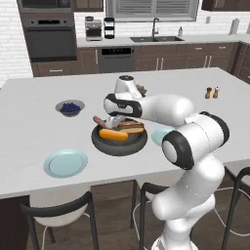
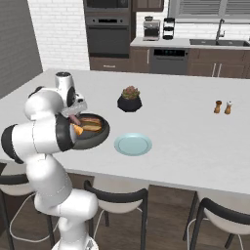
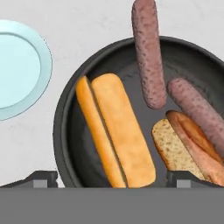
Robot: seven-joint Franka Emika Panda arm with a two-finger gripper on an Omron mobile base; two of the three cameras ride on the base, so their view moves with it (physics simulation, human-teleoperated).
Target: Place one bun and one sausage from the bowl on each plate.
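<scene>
While fingers (image 3: 112, 179) spread apart, bun (image 3: 116, 129) lies lengthwise between them in bowl (image 3: 65, 118).

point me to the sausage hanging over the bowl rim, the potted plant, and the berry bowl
sausage (image 3: 148, 52), hand view, mid-length, where it crosses the dark bowl's rim
potted plant (image 2: 130, 102), right base view, front of its dark pot
berry bowl (image 1: 70, 108), left base view, on the blue berries inside
</scene>
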